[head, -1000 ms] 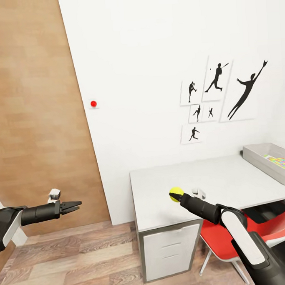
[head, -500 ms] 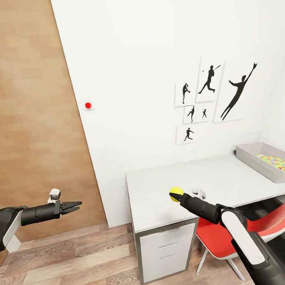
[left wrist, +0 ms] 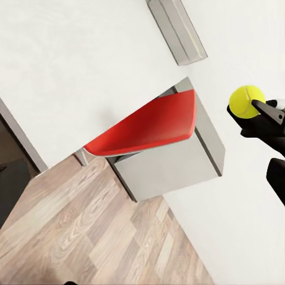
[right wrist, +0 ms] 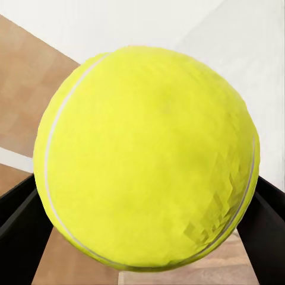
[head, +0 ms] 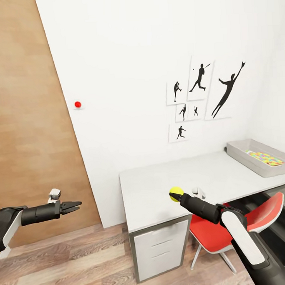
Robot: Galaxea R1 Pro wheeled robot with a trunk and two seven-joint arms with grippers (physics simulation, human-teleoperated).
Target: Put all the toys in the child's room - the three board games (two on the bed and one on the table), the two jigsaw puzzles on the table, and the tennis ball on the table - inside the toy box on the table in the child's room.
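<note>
1. The tennis ball is clamped at the tip of the right gripper; in the right wrist view the ball is seen seated between the two dark fingers, which press on it from either side.
2. The ball is held in the air above the near part of the surface, towards its left end; it is not resting on anything.
3. The toy box lies to the right of and farther than the held ball, well apart from it, at the far right end of the surface against the wall; a jigsaw puzzle is seen lying flat inside it.
4. The long axis of the toy box is judged to run from far-left to near-right; the carry is therefore judged to call for travel rightward and away along the surface.
5. The left gripper is held out over the wood floor, far left of the surface, with its fingers apart, holding nothing; the right arm is plainly the nearer to the box.
6. A red chair stands under the near edge of the surface, below the likely path.
</note>
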